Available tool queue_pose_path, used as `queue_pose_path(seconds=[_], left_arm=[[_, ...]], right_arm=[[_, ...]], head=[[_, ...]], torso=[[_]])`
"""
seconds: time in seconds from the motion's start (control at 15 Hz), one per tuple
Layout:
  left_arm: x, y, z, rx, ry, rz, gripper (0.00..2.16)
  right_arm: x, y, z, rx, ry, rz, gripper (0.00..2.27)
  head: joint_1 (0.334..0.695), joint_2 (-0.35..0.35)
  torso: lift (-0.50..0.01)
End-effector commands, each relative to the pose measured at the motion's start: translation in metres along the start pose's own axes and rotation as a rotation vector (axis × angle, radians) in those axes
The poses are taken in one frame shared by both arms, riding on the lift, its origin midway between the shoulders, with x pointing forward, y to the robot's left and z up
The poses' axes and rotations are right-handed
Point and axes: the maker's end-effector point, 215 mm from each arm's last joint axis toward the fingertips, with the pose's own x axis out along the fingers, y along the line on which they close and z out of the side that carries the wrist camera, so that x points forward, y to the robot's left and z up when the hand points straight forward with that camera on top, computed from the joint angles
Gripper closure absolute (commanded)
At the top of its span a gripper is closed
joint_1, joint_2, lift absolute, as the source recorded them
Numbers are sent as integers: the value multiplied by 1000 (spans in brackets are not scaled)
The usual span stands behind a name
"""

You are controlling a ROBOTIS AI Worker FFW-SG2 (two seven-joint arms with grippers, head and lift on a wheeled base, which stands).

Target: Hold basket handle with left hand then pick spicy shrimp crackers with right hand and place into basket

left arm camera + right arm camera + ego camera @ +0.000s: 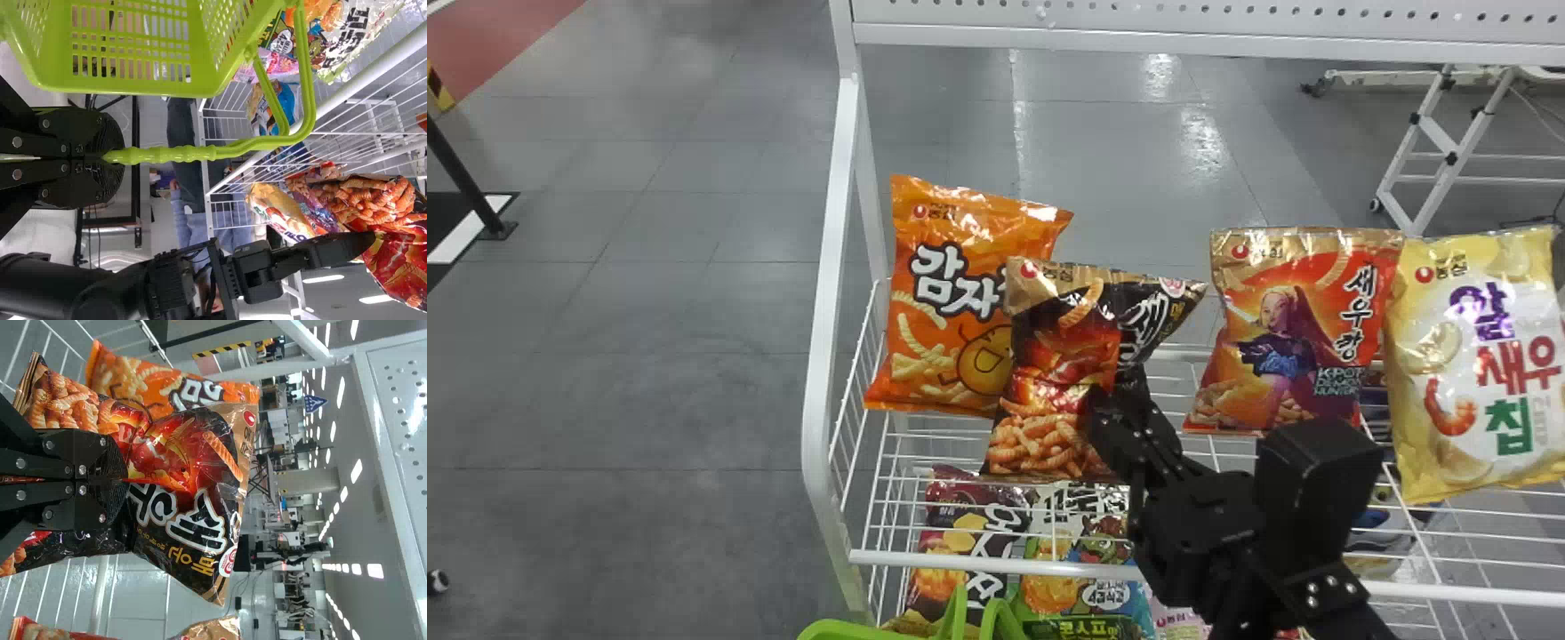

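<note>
One bag of spicy shrimp crackers (1045,356) is clamped by the right gripper (1116,411) above the shelf (925,560), one basket handle (180,154) by the left gripper (110,158). Three more bags (1280,356) are shelved there, the orange bag (929,311) partly covered.

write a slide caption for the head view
Right gripper holding spicy shrimp crackers in front of an orange snack bag at the wire shelf

The right arm (1196,533) is black, with a blocky, round-cornered housing (1316,471), silvery screw heads (1312,588) and a thin dark cable (212,287). The left claw (117,158) has flat black plates, rounded at the ends, studded with silver screws (17,142).
</note>
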Motion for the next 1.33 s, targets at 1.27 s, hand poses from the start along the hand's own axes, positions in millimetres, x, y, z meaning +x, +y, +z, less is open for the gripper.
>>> queue_pose_path(seconds=[1.27], left_arm=[[-7, 5, 4, 0, -20, 23, 1892]], right_arm=[[-159, 16, -119, -149, 677, 82, 1690]], head=[[695, -47]], torso=[[-37]])
